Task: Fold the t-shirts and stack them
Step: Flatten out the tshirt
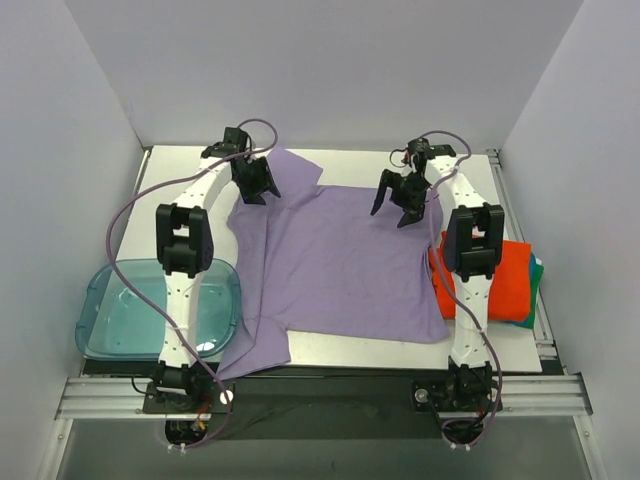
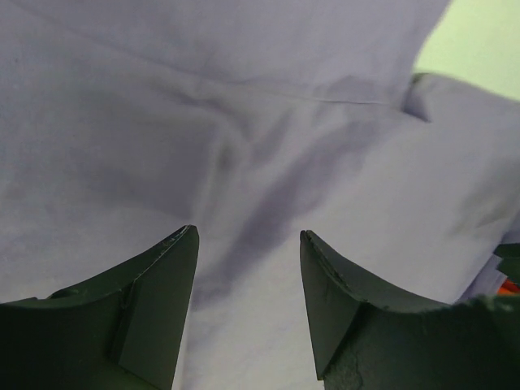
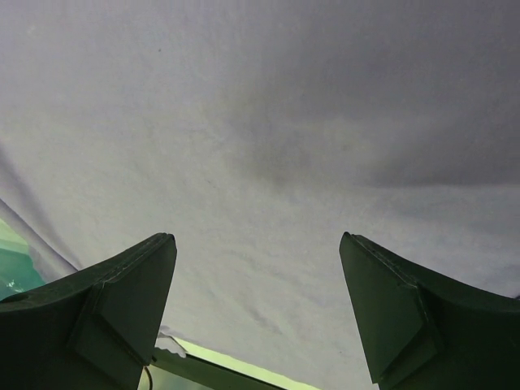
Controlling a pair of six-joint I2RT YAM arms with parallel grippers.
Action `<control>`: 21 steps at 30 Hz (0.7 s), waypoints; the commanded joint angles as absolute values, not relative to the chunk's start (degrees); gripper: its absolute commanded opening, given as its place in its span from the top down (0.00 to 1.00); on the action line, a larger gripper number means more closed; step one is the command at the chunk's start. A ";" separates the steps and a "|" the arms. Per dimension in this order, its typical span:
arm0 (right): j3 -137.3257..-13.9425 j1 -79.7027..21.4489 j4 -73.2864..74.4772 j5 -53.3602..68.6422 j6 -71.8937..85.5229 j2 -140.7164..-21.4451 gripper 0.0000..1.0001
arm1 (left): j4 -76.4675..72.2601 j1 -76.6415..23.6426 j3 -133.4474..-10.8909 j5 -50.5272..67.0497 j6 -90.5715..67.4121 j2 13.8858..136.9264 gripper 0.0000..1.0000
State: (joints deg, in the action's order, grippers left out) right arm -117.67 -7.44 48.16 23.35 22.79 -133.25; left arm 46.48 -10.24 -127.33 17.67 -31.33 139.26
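The purple shirt (image 1: 340, 265) is lying spread on the table (image 1: 400, 356). The left gripper (image 1: 257, 195) and right gripper (image 1: 392, 214) are hovering open, holding nothing, near its 12 o'clock edge. It is looking soft and floppy, so pinching the corners should work.

Both my arms reach forward from their bases, elbows raised and wrists bent down. My left gripper (image 1: 259, 190) points downward, its two fingers (image 2: 154, 301) parted with a moderate gap. My right gripper (image 1: 393, 211) also tips downward, and its fingers (image 3: 122, 309) are spread noticeably wider.
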 commanded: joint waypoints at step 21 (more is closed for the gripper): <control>-130.42 -0.27 53.96 19.25 28.82 -147.29 0.18 | 42.90 -5.10 -140.18 24.16 -29.62 153.80 0.36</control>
